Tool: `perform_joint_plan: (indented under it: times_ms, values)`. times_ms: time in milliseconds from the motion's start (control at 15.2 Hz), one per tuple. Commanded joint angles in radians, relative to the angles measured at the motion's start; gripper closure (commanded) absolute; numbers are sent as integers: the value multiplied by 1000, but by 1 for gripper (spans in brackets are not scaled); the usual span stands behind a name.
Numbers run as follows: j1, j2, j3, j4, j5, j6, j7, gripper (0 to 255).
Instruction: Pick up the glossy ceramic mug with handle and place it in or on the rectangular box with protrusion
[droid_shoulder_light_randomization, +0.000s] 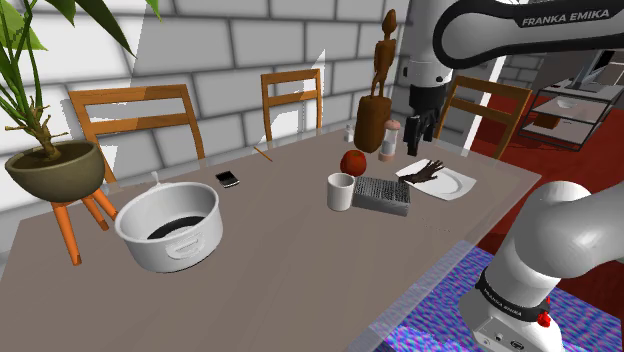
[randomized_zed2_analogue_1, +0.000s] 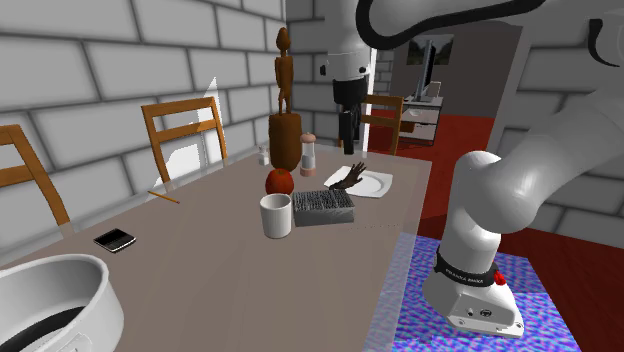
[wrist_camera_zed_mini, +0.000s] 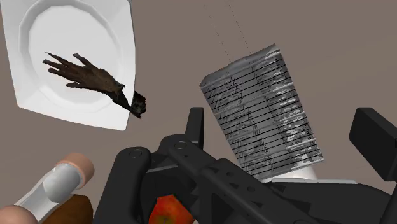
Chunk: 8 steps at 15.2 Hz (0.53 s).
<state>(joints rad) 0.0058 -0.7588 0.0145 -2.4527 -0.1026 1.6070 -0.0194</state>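
Arm is only lining up here, nothing grabbed yet. The fingers (wrist_camera_zed_mini: 194, 127) are hanging released and well apart, holding nothing. They're up above the bench (droid_shoulder_light_randomization: 280, 260), roughly between the plate (droid_shoulder_light_randomization: 455, 185) and the box (droid_shoulder_light_randomization: 382, 196).

The mug (droid_shoulder_light_randomization: 341, 191) is sitting on the bench just beside the box, on the shoulder view's left of it, with an apple (droid_shoulder_light_randomization: 353, 161) close behind. I'm guessing the next move is sliding across past the box, dropping onto the mug and closing on its wall or rim. The tight spot next to the box is looking like the tricky bit. I can't tell which way the handle is pointing.

The wrist view is giving the box's ribbed top and the dark hand-shaped thing (wrist_camera_zed_mini: 86, 76) on the plate from overhead. The two outside views are showing how high the fingers are sitting above it all.
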Motion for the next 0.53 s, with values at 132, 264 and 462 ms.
perform_joint_plan:
  times_ms: [132,264,462]
  values:
    - [7,57,13,-4,15,63,24,0]
    - [13,118,26,-3,28,125,47,0]
    - [21,216,45,10,45,214,79,0]
